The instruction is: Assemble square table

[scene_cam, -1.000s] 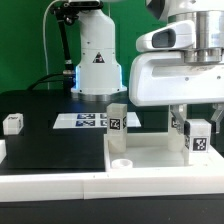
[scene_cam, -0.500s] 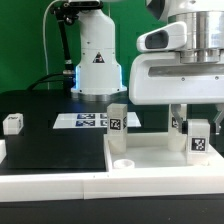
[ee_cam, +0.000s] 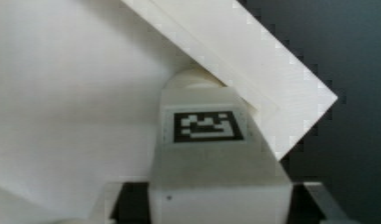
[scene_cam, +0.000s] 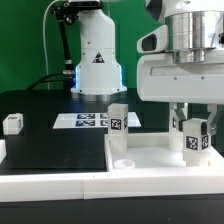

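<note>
**Fig.** The fingers [scene_cam: 177,124] pinch an upright leg [scene_cam: 197,141], its tag facing the camera, over the top [scene_cam: 160,158] by its near edge at the exterior view's right. Whether this leg touches the top cannot be told. The top lies flat on the table [scene_cam: 50,150]. A second leg [scene_cam: 118,119] stands at the top's far corner on the exterior view's left, and a hole [scene_cam: 123,163] marks the near corner on the same side. A third leg [scene_cam: 13,123] sits by the table's edge at the exterior view's left. The marker board [scene_cam: 85,120] lies just beside the second leg.

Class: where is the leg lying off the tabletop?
At the exterior view's far left, the leg rests on the black surface, left of the marker board.
</note>
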You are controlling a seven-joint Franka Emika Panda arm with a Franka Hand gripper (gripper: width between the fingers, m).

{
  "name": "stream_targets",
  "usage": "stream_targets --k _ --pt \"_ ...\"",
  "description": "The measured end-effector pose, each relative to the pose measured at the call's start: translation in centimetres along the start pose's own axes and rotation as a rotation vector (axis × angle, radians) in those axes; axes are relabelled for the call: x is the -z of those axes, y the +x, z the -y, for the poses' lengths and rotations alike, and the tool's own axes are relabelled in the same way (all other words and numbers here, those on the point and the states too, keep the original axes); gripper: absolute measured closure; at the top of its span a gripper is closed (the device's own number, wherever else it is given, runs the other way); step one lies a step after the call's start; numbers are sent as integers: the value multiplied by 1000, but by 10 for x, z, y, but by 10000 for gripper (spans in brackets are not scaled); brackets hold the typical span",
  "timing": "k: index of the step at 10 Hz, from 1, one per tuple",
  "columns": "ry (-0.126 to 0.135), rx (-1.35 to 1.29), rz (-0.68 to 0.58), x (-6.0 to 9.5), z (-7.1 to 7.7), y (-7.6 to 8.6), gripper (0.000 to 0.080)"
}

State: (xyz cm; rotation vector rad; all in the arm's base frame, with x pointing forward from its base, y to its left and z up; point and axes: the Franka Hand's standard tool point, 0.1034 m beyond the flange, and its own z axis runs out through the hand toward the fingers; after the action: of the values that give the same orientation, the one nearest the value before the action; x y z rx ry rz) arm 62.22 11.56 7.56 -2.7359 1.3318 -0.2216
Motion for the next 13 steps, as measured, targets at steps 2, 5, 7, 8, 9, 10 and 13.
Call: stream_targets --k 2,5,7,8,9,10,13 --pt "-1 -243 13 0 0 -1 506" --pt "-10 -447 23 0 0 -1 505" --pt "-8 -502 27 0 0 -2 505" --pt "-9 -488 27 -1 -1 -2 399" --pt "-10 -486 27 -1 -1 -2 264" --pt "-10 -453 28 -2 -1 -2 264" --pt "-12 -209 37 -2 0 -6 154"
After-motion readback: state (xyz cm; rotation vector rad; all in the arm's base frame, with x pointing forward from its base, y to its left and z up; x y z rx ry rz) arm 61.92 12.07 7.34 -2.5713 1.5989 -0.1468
